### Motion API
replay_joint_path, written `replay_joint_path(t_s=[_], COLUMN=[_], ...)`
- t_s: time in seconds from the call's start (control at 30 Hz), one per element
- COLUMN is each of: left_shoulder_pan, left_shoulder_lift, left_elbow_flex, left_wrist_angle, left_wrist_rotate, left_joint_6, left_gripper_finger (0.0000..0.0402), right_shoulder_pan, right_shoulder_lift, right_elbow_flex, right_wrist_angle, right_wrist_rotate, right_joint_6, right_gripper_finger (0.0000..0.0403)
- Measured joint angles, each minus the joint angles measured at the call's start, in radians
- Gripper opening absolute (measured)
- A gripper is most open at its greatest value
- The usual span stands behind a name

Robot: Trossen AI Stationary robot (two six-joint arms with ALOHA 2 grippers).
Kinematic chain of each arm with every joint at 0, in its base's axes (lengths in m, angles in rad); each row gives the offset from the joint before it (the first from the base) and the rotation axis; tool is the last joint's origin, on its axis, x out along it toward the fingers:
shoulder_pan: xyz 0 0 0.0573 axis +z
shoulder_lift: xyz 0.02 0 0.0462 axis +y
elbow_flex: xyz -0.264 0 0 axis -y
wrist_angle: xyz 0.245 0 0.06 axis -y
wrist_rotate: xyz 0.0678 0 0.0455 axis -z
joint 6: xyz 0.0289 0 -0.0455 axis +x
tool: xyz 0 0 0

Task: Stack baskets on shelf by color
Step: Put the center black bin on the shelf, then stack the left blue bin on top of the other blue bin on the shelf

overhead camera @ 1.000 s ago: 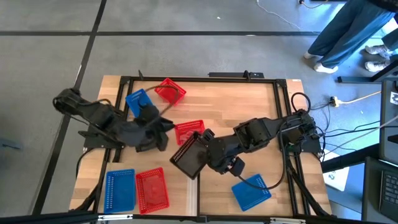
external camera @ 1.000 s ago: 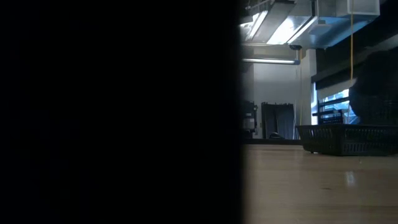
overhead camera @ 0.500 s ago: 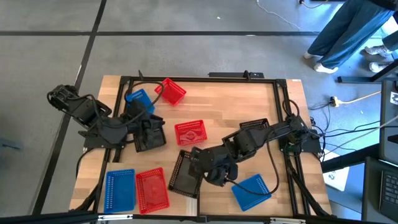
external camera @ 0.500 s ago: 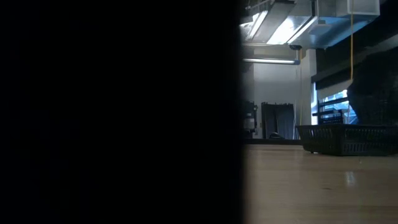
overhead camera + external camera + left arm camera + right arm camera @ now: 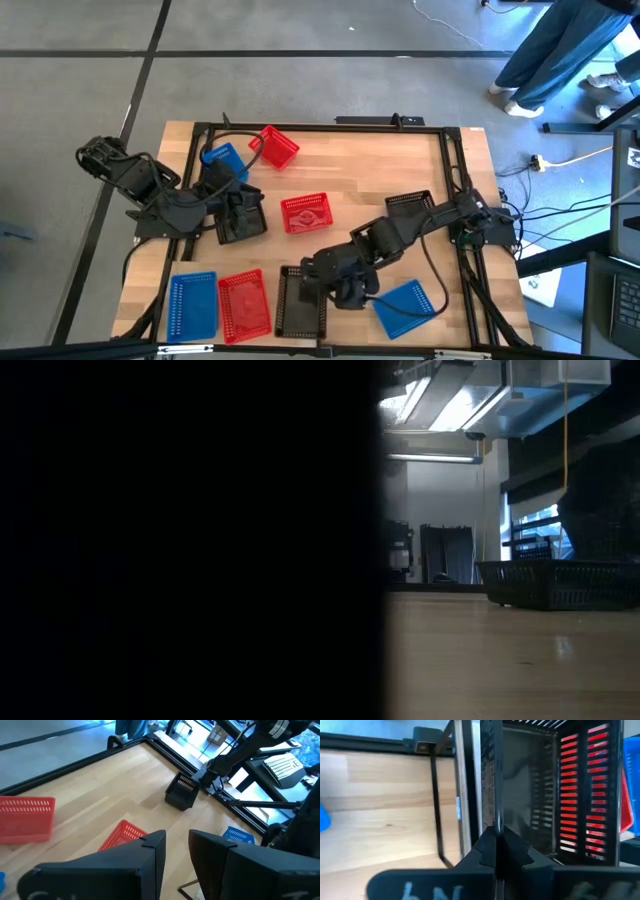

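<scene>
I am gripping the wall of a black basket (image 5: 301,301) in my right tool (image 5: 322,290), its fingers pinched tight on the mesh, over the pale shelf (image 5: 309,322) at the counter's (image 5: 360,180) near edge. Just left of it on the shelf are lying a red basket (image 5: 245,304) and a blue basket (image 5: 193,303). My left tool (image 5: 175,851) is waiting parted and empty over the counter's left side.
</scene>
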State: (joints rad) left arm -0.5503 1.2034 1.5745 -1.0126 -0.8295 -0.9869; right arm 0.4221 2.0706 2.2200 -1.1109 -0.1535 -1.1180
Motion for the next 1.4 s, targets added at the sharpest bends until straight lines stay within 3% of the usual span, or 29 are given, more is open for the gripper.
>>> replay_joint_path(t_s=[0.5,0.63,1.13,1.4], left_shoulder_pan=[0.0,0.0,0.0,0.0], left_shoulder_lift=[0.0,0.0,0.0,0.0], left_elbow_flex=[0.0,0.0,0.0,0.0], left_wrist_angle=[0.0,-0.001,-0.016,-0.031], left_wrist_rotate=[0.0,0.001,0.032,0.032], left_joint_6=[-0.001,0.002,0.003,0.003], left_gripper_finger=[0.0074,0.0074,0.0074,0.0074], right_shoulder_pan=[0.0,0.0,0.001,0.016], right_shoulder_lift=[0.087,0.1,0.106,0.106], right_elbow_flex=[0.0,-0.001,-0.001,0.103], right_wrist_angle=[0.043,0.047,0.045,0.014], right_wrist_rotate=[0.059,0.13,0.163,0.162], right_joint_6=[-0.039,-0.012,0.038,0.093], right_gripper_finger=[0.0003,0.0019,0.0069,0.0067])
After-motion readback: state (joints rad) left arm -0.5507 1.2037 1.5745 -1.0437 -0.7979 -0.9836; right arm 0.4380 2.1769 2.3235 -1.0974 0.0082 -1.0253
